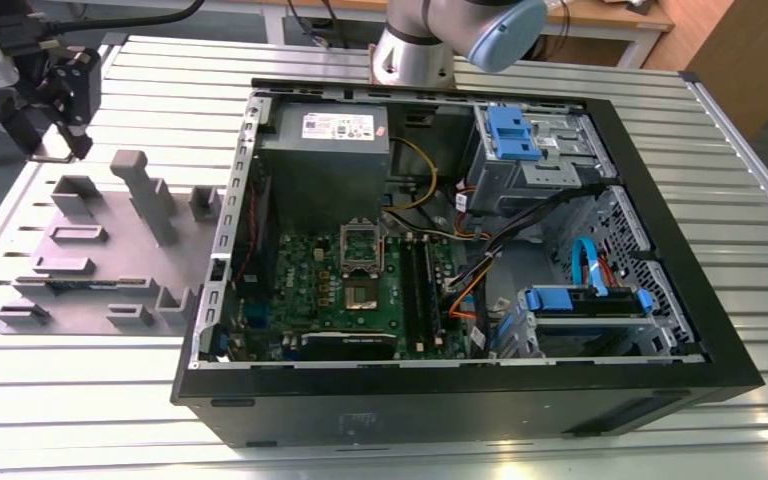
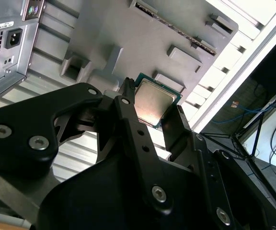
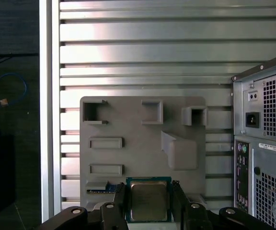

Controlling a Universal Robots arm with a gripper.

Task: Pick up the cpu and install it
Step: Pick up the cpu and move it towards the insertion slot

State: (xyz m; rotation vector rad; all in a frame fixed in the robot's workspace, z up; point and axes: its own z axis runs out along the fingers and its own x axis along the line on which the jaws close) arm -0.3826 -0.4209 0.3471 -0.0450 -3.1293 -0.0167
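Note:
The cpu (image 2: pixel 155 101) is a small silvery square chip with a thin green edge, and it sits between the black fingers (image 2: pixel 128 110) of my gripper (image 2: pixel 153 99). In the first wrist view the cpu (image 3: pixel 149 200) hangs above the near edge of the lilac-grey holder plate (image 3: pixel 143 139), with my gripper (image 3: pixel 150 194) shut on two of its sides. In the exterior view my gripper (image 1: pixel 53 140) is raised over the table at the far left, beyond the holder plate (image 1: pixel 91 270). The motherboard socket (image 1: pixel 361 292) lies inside the open computer case, its dark frame (image 1: pixel 361 240) flipped up.
The open black computer case (image 1: pixel 678 250) takes up the exterior view's middle and right, holding a grey power supply (image 1: pixel 324 150), blue drive cages (image 1: pixel 511 135) and cables. The arm's base (image 1: pixel 418 45) stands behind it. The case's rear panel (image 3: pixel 265 143) rises beside the holder plate.

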